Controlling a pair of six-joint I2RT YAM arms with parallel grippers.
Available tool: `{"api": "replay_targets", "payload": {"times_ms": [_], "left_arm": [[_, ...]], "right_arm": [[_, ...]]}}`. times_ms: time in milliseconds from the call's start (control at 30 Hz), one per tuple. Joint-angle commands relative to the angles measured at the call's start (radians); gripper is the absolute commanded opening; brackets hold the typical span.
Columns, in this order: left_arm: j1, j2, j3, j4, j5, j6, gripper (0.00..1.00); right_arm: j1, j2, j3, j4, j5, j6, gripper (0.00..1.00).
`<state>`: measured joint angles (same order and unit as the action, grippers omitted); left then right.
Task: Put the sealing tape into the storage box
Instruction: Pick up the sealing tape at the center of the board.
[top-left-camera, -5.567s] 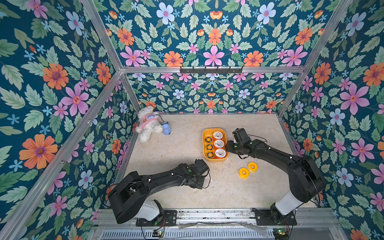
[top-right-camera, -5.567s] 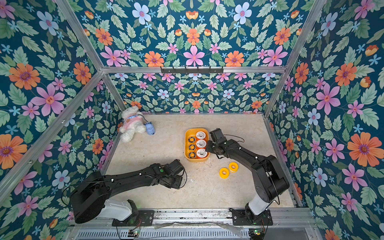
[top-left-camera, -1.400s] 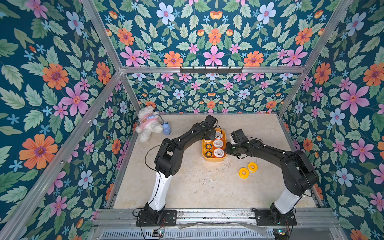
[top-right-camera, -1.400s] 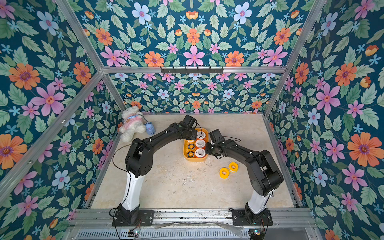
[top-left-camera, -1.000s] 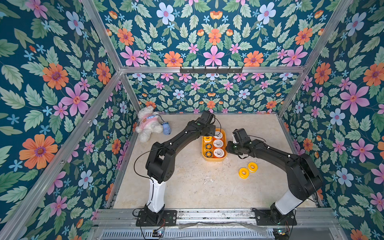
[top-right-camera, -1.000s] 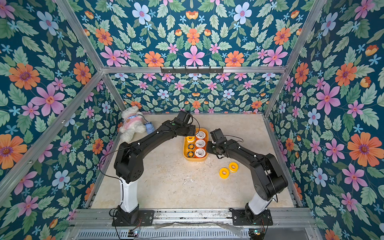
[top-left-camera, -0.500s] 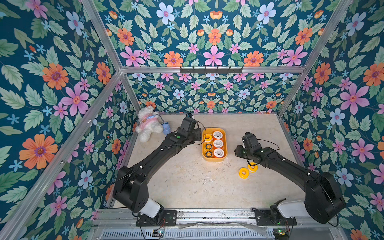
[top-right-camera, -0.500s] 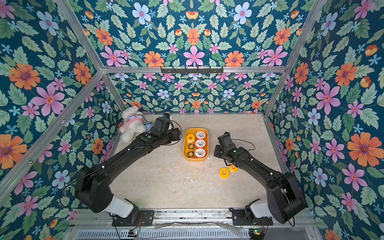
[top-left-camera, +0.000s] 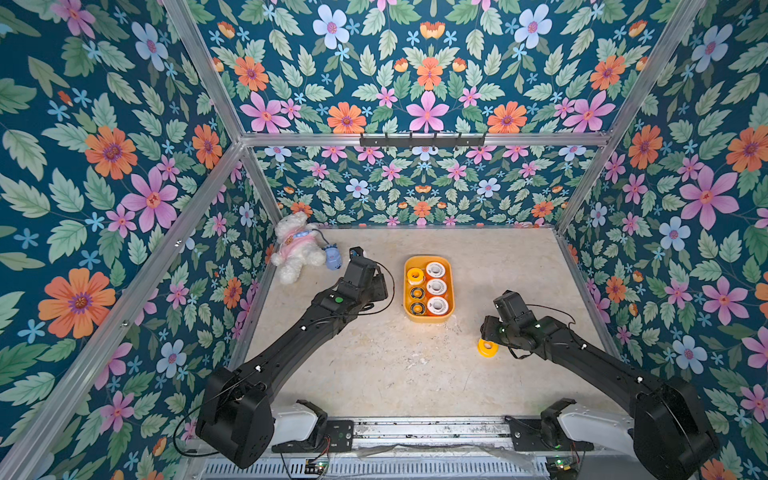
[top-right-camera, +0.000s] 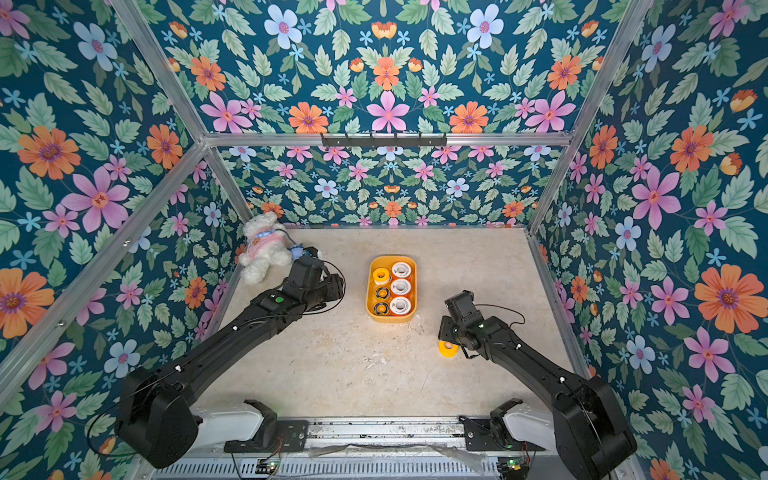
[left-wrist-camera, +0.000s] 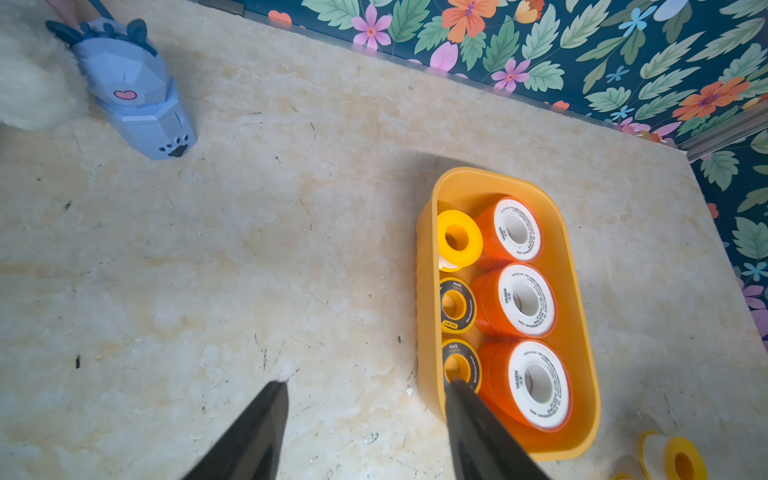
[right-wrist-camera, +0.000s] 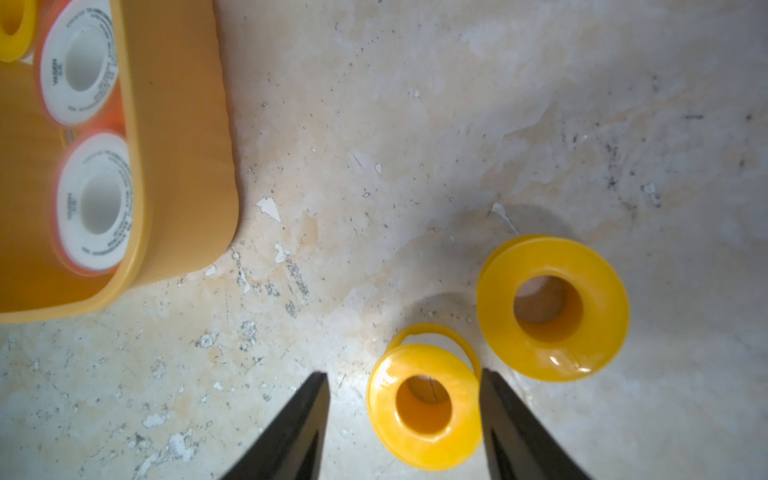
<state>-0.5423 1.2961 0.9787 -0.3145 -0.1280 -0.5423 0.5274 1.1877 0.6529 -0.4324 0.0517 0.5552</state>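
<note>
My right fingers apart astride yellow spool, off-centre; closing could shove it into neighbour spool. Left fingers apart, empty.

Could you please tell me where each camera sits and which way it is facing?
Top views: high above the robot's base, facing down at the table; the whole left arm and right arm show.
Left wrist: on that arm, facing down at the storage box; the open left gripper shows.
Right wrist: on its arm, facing down at a yellow spool between the fingers of the open right gripper.
Shared: every view shows the storage box.
</note>
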Motion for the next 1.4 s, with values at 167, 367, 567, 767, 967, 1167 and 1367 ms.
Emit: {"api": "replay_targets", "payload": {"times_ms": [167, 367, 567, 767, 967, 1167, 1367], "left_arm": [[0.001, 0.003, -0.004, -0.006, -0.005, -0.001, 0.66], [0.001, 0.012, -0.004, -0.002, -0.003, 0.001, 0.66], [0.001, 0.023, -0.003, -0.002, -0.001, -0.001, 0.66], [0.001, 0.034, -0.002, -0.005, 0.009, -0.001, 0.66], [0.001, 0.042, 0.005, -0.007, 0.012, 0.004, 0.65], [0.001, 0.048, 0.007, -0.01, 0.009, 0.006, 0.65], [0.001, 0.05, 0.008, -0.012, 0.007, 0.005, 0.65]], "right_arm": [[0.031, 0.033, 0.0, -0.038, 0.015, -0.008, 0.82], [0.057, 0.075, 0.01, -0.054, 0.058, -0.003, 0.88], [0.074, 0.124, 0.012, -0.05, 0.082, 0.006, 0.89], [0.078, 0.182, 0.026, -0.043, 0.08, 0.003, 0.82], [0.088, 0.205, 0.038, -0.037, 0.092, 0.004, 0.79], [0.096, 0.233, 0.05, -0.042, 0.107, 0.003, 0.76], [0.103, 0.245, 0.053, -0.045, 0.131, 0.009, 0.72]]}}
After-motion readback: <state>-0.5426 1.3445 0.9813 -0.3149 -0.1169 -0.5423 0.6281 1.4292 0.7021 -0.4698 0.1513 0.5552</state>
